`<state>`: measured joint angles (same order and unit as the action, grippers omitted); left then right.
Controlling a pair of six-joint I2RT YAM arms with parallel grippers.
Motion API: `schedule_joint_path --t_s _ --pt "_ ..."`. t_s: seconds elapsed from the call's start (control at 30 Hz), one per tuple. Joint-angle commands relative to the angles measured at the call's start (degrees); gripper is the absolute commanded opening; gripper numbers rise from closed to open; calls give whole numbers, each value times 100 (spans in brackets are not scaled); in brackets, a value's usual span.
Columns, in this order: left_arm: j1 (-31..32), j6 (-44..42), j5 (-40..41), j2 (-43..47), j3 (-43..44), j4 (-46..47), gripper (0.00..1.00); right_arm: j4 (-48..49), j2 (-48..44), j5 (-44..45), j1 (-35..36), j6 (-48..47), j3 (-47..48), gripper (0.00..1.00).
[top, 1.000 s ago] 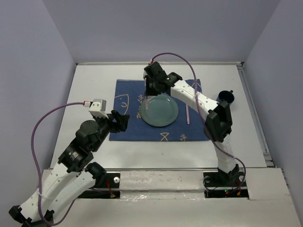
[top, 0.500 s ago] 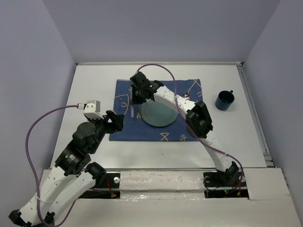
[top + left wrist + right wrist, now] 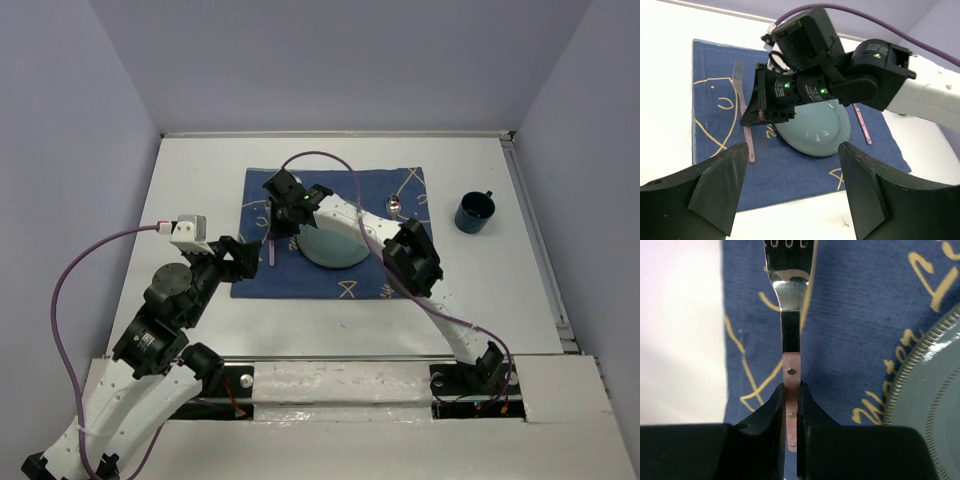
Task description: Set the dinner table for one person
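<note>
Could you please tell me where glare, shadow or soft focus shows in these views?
Top external: even, diffuse light, faint shadows on the dinner table. Left wrist: the left tool has dark, soft-edged fingers up close; the plate is sharp. Right wrist: bright glare on the fork at its steel neck; the right tool reads nearly black.

Here's the white dinner table [image 3: 190,180], carrying a dark blue cloth mat [image 3: 300,285] with beige line drawings laid flat across its middle, and a dark blue mug [image 3: 474,211] standing upright on the bare top, off to the mat's right and apart from it.
</note>
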<state>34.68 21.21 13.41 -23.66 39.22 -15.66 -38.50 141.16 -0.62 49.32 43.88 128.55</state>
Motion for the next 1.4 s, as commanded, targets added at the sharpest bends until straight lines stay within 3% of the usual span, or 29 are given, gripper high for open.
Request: schedule_joint_path --t_s 0.0,0.63,0.83,0.97,1.07,1.17,1.37 --pt "-136 -170 -294 -7 -46 327 84 150 -247 247 77 182 -277 0" --pt "-339 -231 -576 19 -81 415 84 176 -151 616 78 411 -454 0" --pt "-347 -232 -620 19 -90 423 84 194 -150 774 78 437 -462 18" --pt "-347 -240 -620 19 -90 423 84 238 -229 792 78 394 -498 39" --pt "-356 -232 -620 19 -90 423 84 299 -378 783 78 297 -568 39" --pt "-347 -232 -629 28 -99 432 84 413 -651 818 26 165 -691 52" --pt "-383 -231 -647 37 -90 432 84 475 -1406 827 -133 -89 -1094 54"
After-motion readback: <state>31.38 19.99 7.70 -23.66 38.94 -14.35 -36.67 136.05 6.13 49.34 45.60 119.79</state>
